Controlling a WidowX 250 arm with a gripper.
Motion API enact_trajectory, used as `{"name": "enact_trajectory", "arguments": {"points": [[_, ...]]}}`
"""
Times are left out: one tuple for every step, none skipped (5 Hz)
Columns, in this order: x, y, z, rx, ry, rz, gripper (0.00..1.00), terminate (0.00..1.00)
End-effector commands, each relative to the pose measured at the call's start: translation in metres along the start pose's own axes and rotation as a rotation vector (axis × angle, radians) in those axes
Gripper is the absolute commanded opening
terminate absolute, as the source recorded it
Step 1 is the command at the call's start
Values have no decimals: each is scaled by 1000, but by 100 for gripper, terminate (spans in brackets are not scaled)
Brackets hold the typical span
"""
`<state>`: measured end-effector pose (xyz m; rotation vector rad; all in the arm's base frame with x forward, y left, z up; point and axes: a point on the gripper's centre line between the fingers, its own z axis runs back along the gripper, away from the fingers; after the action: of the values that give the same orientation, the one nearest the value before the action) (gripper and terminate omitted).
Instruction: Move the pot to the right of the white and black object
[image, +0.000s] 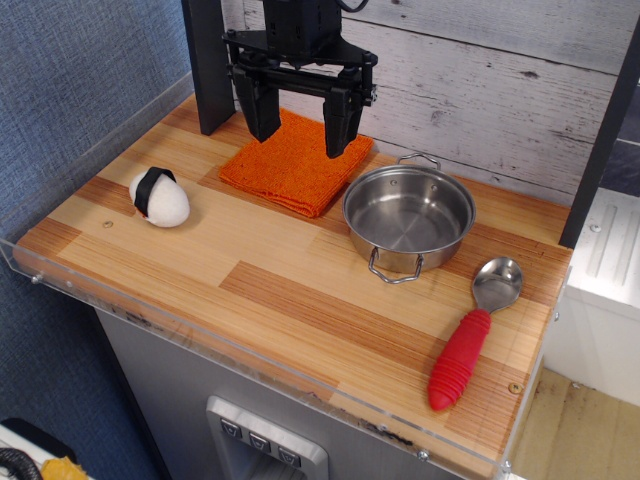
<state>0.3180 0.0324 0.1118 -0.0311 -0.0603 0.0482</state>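
1. Wood in pale and reddish planks makes up the surface (300, 290), which runs from the left edge of the frame down to the lower right, with a clear plastic rim (60, 285) along its left and front sides.
2. At the left of the frame the white and black object (159, 197) lies on the surface, an egg-shaped white lump with a black band across its upper end, well apart from everything else.
3. Right of it, at upper centre, an orange cloth (296, 160) lies flat against the back of the surface, one corner pointing to the front.
4. Above the cloth hangs the hand (301, 128), black, its two fingers spread wide apart and pointing down; nothing is between them and it holds nothing.
5. Just right of the cloth, at centre right, the pot (408, 212) stands upright and empty, shiny steel, one wire loop handle toward the front and one toward the back. Its left rim sits just beside the cloth's right corner.
6. At lower right a spoon (476, 334) with a metal bowl and red ribbed handle lies near the pot, bowl toward the pot, handle toward the front edge.
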Motion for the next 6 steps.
{"name": "enact_trajectory", "arguments": {"points": [[0,0,0,0,0,0,100,0],[-4,-27,-18,3,-18,4,100,0],[-12,-49,-28,-17,8,-57,100,0],[-23,-69,-33,-7,-5,-101,100,0],[-23,-73,-47,21,-40,-94,100,0],[-9,-58,-55,22,-57,-58,100,0]]}}
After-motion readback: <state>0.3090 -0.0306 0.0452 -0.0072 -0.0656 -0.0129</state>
